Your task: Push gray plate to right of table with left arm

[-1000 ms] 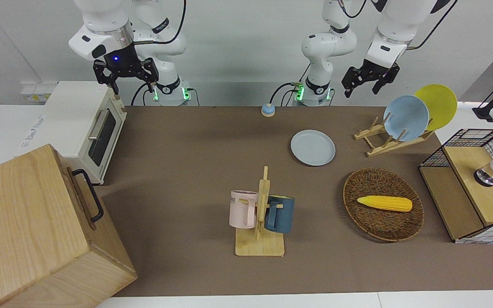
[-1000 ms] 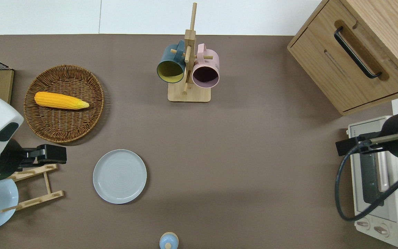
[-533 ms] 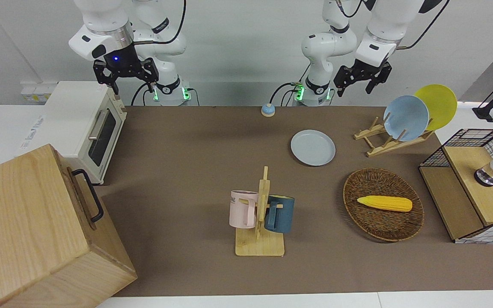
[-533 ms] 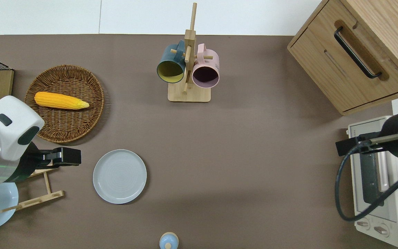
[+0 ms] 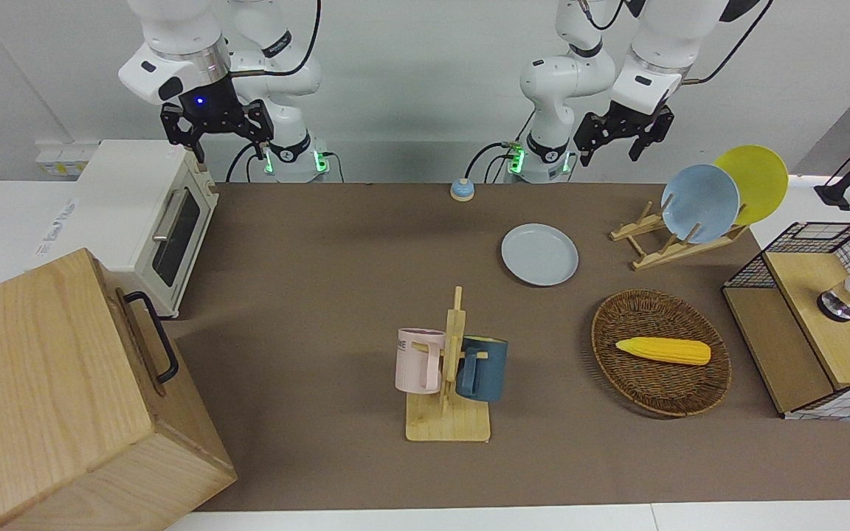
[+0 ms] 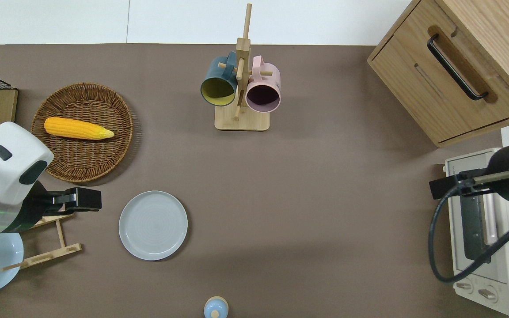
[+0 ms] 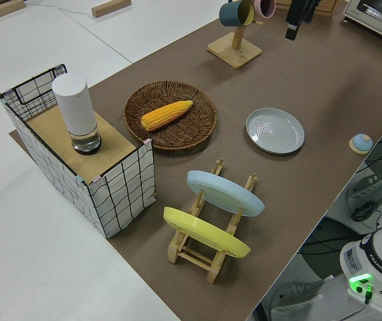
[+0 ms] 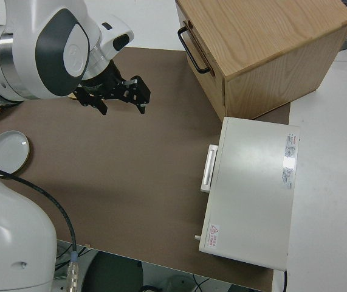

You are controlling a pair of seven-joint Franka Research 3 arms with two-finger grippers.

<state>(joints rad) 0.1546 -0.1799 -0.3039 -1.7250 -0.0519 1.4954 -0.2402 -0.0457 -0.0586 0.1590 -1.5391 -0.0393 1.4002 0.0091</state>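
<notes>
The gray plate [image 5: 539, 254] lies flat on the brown table [image 5: 322, 243], nearer to the robots than the mug rack; it also shows in the overhead view [image 6: 153, 225] and the left side view [image 7: 275, 130]. My left gripper [image 5: 609, 150] is open and empty, up in the air. In the overhead view the left gripper [image 6: 95, 199] is over the edge of the wooden plate rack [image 6: 49, 238], a short way from the plate toward the left arm's end. My right gripper [image 5: 222, 144] is open and parked.
The plate rack holds a bluer plate [image 5: 699, 203] and a yellow plate [image 5: 753, 181]. A wicker basket [image 5: 661, 394] holds a corn cob [image 5: 662, 350]. A mug rack [image 5: 448, 383], a wire shelf [image 5: 809, 324], a toaster oven [image 5: 148, 221], a wooden box [image 5: 56, 398] and a small blue knob [image 5: 462, 189] also stand here.
My left gripper moved a little toward the gray plate. The plate and the right arm have not moved.
</notes>
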